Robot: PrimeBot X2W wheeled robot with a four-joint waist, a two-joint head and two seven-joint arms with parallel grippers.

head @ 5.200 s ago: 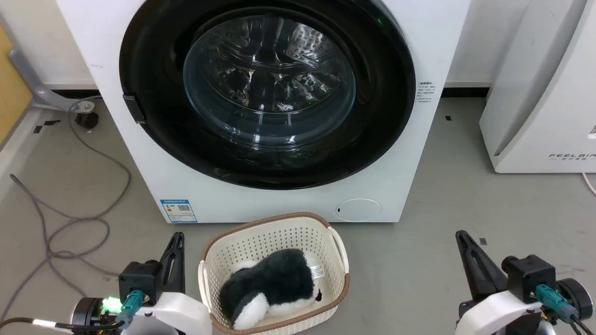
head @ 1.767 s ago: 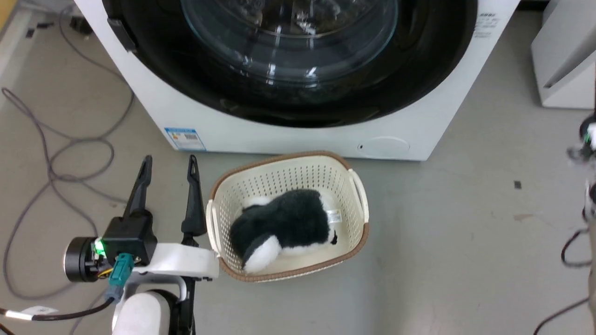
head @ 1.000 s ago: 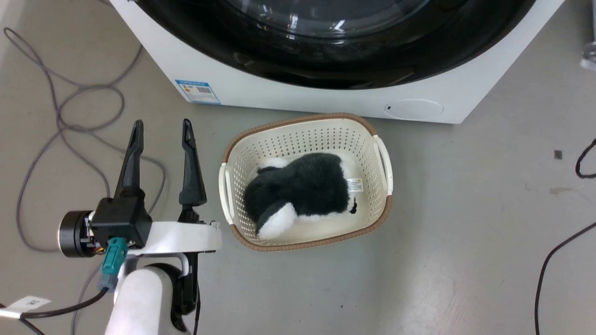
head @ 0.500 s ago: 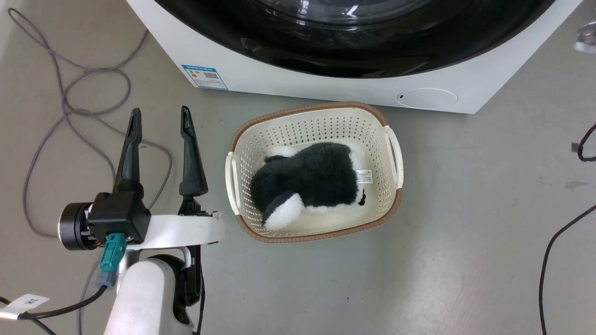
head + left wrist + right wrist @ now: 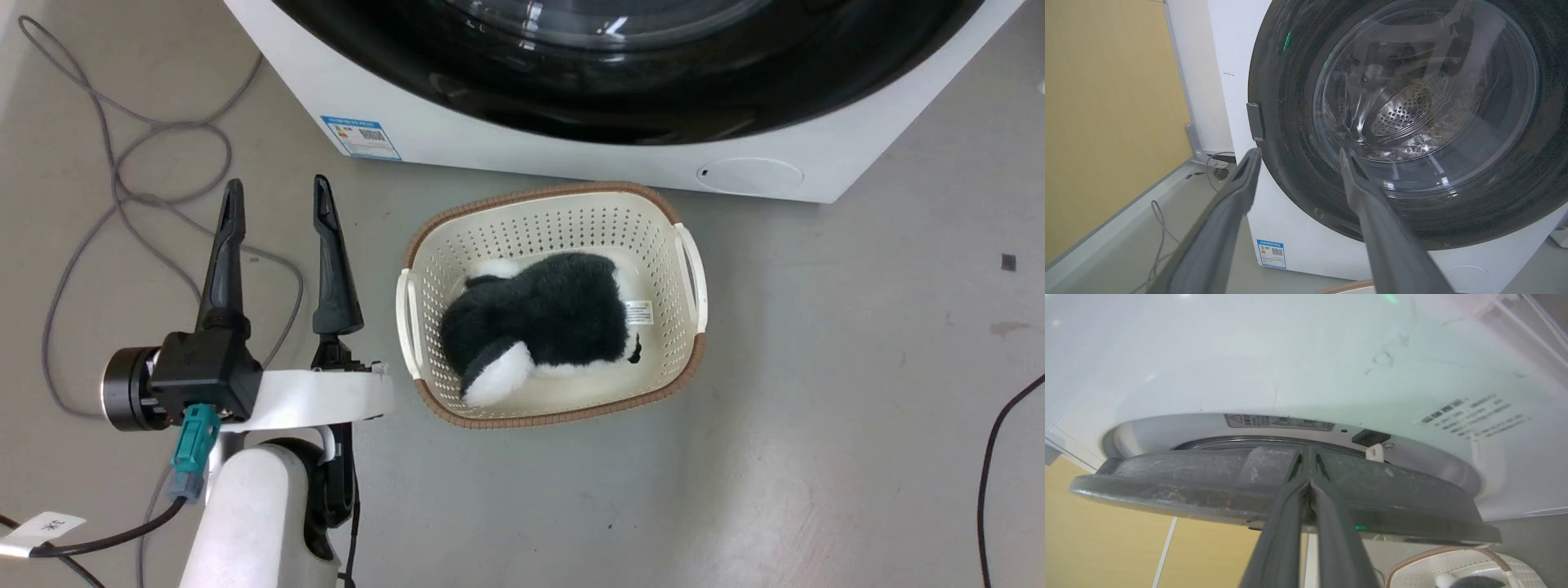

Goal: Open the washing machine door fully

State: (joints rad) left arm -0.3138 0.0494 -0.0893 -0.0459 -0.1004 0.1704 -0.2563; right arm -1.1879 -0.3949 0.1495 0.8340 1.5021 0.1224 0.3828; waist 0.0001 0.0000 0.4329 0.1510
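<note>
two cables (image 5: 117, 175) on floor (image 5: 816, 367) by washing machine (image 5: 571, 155)

Looks like a robotics lab or test room dressed up as a laundry corner rather than a home. The white washing machine (image 5: 457, 143) sits straight on a bare grey floor (image 5: 816, 367). A loose grey cable (image 5: 129, 196) loops around on one side and a black cable (image 5: 992, 441) trails on the other. There's a small dark tape mark (image 5: 1008, 261) stuck to the floor and a plain yellow wall panel (image 5: 1106, 102) beside the machine. The laundry basket (image 5: 694, 269) holds a plush toy (image 5: 547, 318).
</note>
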